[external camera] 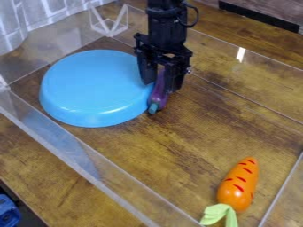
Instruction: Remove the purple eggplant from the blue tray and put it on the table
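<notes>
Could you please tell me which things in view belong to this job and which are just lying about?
For the job:
- purple eggplant
- blue tray
- table
- gripper, at the eggplant

Just lying about:
- orange carrot, near the clear wall

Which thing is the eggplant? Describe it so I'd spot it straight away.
Find the big round light-blue tray on the brown wooden table. At its right edge, just beneath the black robot claw, is a small, slim, dark purple eggplant. Unlike the bright orange carrot, it is dark.
</notes>
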Available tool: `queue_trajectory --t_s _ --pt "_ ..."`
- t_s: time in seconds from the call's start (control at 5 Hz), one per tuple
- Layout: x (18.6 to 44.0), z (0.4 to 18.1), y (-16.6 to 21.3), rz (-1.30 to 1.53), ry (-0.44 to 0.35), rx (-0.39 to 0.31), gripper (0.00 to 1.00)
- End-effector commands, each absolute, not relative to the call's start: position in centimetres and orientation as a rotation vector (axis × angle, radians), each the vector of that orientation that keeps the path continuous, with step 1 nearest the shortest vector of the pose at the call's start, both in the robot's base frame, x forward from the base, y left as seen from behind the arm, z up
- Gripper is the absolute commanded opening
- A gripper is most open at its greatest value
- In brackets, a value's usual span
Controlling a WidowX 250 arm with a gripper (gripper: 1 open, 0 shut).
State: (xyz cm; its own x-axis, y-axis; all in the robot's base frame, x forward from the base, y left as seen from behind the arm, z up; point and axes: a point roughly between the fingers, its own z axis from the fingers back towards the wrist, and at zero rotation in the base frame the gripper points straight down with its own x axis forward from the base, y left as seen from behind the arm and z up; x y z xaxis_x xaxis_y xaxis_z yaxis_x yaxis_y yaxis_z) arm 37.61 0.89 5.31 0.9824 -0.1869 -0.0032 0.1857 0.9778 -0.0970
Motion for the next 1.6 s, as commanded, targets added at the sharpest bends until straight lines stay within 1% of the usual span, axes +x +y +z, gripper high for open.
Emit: queue_trajectory --t_s 0.0,0.4,0.6,0.8,1.0,1.4 --pt "38.7 7.1 0.0 -0.227 -0.038 -0.081 0.0" --pt "38.9 6.7 -0.6 -0.254 -0.022 -0.078 0.0" --pt "39.1 6.1 -0.8 -0.258 -0.011 -0.076 0.0" --pt "39.2 5.5 -0.9 -0.262 0.0 -0.074 1.0" --pt "39.3 5.2 -1.1 -0.27 0.011 -0.071 0.0" --pt "39.5 4.9 -1.8 -0.293 0.035 -0.065 0.0"
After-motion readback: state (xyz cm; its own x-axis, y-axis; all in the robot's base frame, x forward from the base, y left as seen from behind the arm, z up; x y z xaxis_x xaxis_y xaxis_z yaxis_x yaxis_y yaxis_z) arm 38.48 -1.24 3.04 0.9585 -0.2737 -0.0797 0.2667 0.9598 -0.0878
